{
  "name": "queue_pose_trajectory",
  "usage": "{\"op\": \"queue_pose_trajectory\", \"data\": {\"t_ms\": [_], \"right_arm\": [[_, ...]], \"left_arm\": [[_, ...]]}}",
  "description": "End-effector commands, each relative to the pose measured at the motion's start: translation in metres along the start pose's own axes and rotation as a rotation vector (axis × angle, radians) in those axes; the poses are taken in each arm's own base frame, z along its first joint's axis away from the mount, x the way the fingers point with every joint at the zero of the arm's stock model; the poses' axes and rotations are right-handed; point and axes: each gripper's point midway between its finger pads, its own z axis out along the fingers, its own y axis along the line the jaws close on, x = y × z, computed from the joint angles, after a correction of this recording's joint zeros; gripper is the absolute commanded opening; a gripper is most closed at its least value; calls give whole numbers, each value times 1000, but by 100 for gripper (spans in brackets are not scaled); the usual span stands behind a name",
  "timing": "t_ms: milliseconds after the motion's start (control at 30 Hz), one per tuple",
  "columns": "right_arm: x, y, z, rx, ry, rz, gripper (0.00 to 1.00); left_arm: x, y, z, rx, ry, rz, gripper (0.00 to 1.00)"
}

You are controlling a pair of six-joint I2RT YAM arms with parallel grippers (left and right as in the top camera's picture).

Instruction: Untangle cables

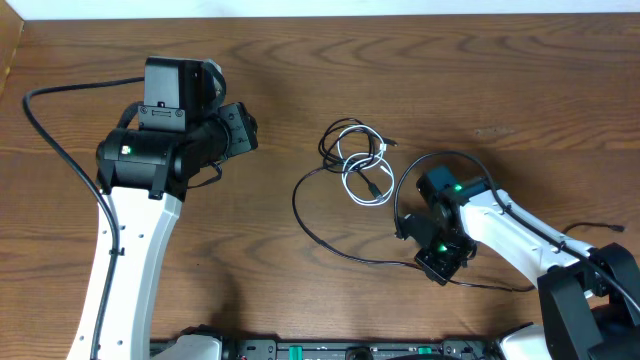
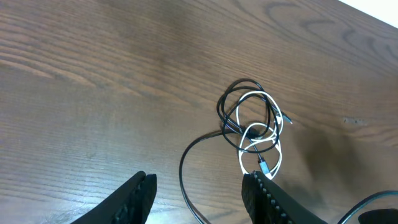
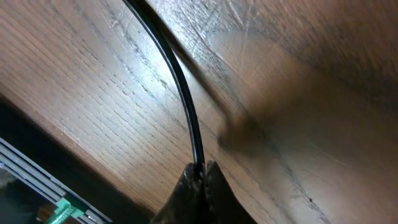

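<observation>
Tabletop (image 3: 93,93), black cable (image 3: 181,93) lost between right fingers (image 3: 183,199)

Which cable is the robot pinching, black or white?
The thin black cable: the right gripper is shut on its long tail. The thin white cable lies coiled, not gripped.

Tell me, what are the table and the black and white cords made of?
Table: probably wood or a wood-look top, with brown grain lines and a soft shine.
Black cord: looks plastic- or rubber-coated; smooth, with a bright glint along it.
White cord: likely the same coating; smooth, bent into loops.
What's inside the cords can't be seen.
</observation>
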Motion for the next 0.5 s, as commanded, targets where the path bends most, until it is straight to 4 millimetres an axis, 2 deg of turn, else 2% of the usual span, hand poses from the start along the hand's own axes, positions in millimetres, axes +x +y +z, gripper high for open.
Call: {"op": "queue_pose_trajectory", "data": {"t_ms": [0,67,200,333,367,467], "right_arm": [[-7,1,1,-4,-29,84,1],[-18,-3,-1,7,-70,149,1],[-60,-4,-20,-42,-225,402,1],[-93,0,-62,-72,-328,415,1],[-105,5,-84,-89,-372,397,1],[-123,12,-141,-72,-481,357,1]], "left_arm": [[-3,0,-6,-3,-18,19,50],[-3,0,-6,-3,-18,19,50],[-4,-1,-6,-1,-23,20,50],[-7,-2,-6,5,-37,21,50],[-8,-3,-6,7,-41,22,50],[-9,-3,-6,7,-44,23,50]]}}
